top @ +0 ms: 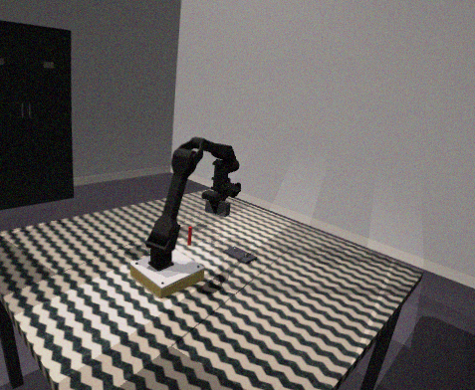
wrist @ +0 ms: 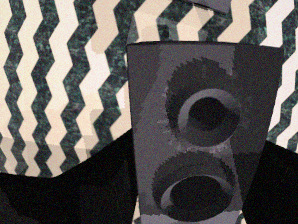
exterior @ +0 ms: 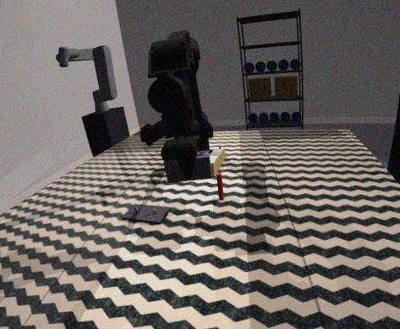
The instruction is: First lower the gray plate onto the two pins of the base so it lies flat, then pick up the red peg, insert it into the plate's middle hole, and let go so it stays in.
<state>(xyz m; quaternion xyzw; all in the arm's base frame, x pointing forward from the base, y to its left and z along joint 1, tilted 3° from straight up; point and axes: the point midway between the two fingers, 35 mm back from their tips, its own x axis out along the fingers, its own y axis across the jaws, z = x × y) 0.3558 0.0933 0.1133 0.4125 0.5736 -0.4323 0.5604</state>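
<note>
My gripper point(top: 217, 202) point(exterior: 186, 167) point(wrist: 181, 131) is shut on the gray plate point(top: 223, 209) point(exterior: 204, 169) point(wrist: 149, 100) and holds it well above the table. The wrist view shows two large round holes in the plate; its near end is cut off. The dark base point(top: 237, 253) point(exterior: 146, 216) lies flat on the table, with two short upright pins. Only a corner of the base point(wrist: 216, 4) shows at the top of the wrist view. The red peg point(top: 189, 236) point(exterior: 220, 187) stands upright on the table, apart from the base, between it and the arm's mount in the top view.
The arm's white and yellow mount point(top: 176, 279) point(exterior: 218, 159) stands on the zigzag-patterned table point(top: 256, 308) point(exterior: 215, 294). Off the table are a black cabinet point(top: 24, 109), a shelf rack point(exterior: 272, 44) and another robot arm point(exterior: 105, 73).
</note>
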